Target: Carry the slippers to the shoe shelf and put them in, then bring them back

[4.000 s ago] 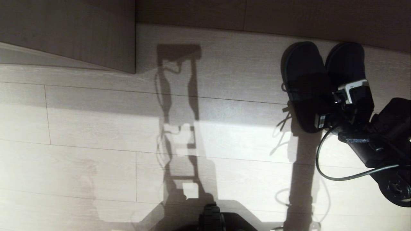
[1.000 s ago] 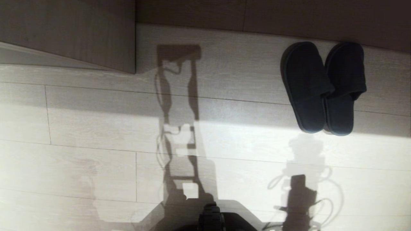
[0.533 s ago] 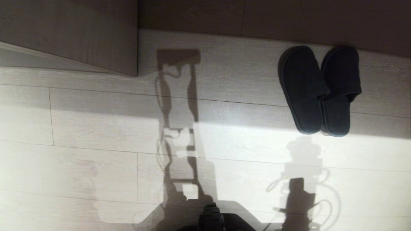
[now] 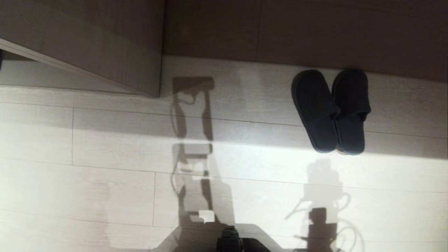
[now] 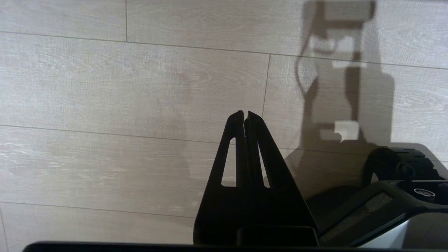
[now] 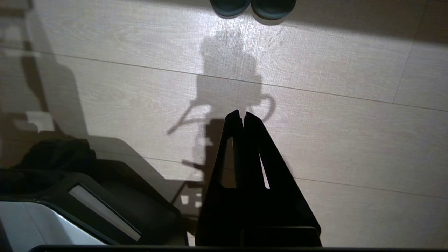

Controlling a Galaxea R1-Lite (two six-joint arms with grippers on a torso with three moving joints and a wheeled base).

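Dark slippers (image 4: 330,111) side by side on floor, well apart from right pincer (image 6: 242,117); both pincers closed, empty.

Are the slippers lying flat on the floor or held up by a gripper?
Flat on the floor: the slippers lie side by side by the wall, touching no gripper.

**Slippers by the far wall, right of you**

You have the slippers (image 4: 330,112) side by side, touching, on the floor (image 4: 105,140) to your front right, just before the wall (image 4: 315,31). A wood panel (image 4: 105,45) stands far left. Both pincers hang over floor nearer you.
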